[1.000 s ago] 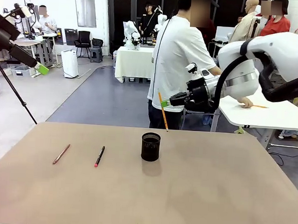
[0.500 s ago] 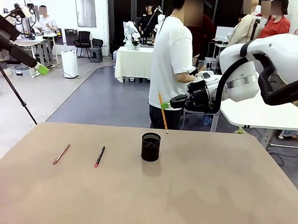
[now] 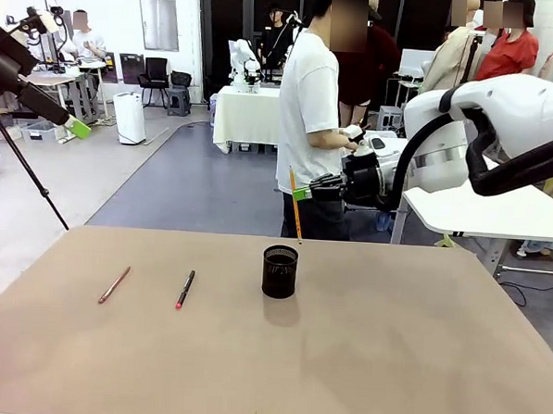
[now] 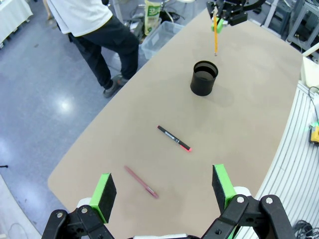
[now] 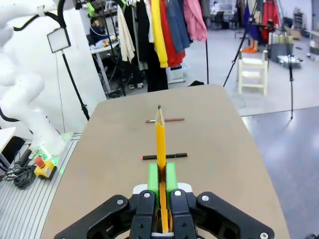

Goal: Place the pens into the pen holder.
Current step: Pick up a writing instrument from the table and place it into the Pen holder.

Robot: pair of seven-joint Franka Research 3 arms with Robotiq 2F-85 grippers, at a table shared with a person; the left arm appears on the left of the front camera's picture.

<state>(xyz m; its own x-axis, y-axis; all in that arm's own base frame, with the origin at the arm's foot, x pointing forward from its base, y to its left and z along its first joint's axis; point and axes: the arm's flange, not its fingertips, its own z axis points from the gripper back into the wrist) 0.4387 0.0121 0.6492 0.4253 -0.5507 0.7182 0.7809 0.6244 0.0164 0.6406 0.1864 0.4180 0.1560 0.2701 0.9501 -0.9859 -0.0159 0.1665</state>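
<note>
Busy workshop hall with grey flooring, other tables and clothes racks lies behind a tan table (image 3: 389, 361); a person in a white T-shirt (image 3: 309, 116) stands just past its far edge, side-on.

Near the table's middle stands the pen holder (image 3: 280, 271), a black mesh cup, upright and with nothing showing inside it in the left wrist view; to its left lies the black pen with red tip (image 3: 185, 289), flat on the tabletop with the red end pointing toward the robot's side; further left, apart from it, lies the brownish-pink pen (image 3: 114, 285), also flat and at a similar slant; neither touches the cup or the other.

Reaching in from the right, the right gripper (image 3: 304, 192) has its green pads pinched tight on the orange pen (image 3: 295, 205); the grip is on the upper part, and the pen hangs nearly upright, slightly tilted, its sharpened, pencil-like tip pointing up; the blunt end is in the air above the far edge of the table, just beyond the pen holder and not inside it; the right wrist view looks along the pen toward the two lying pens.

High over the near left corner, the left gripper (image 4: 163, 189) has its fingers spread wide with nothing between them; it looks down over the brownish-pink pen and the black pen.
</note>
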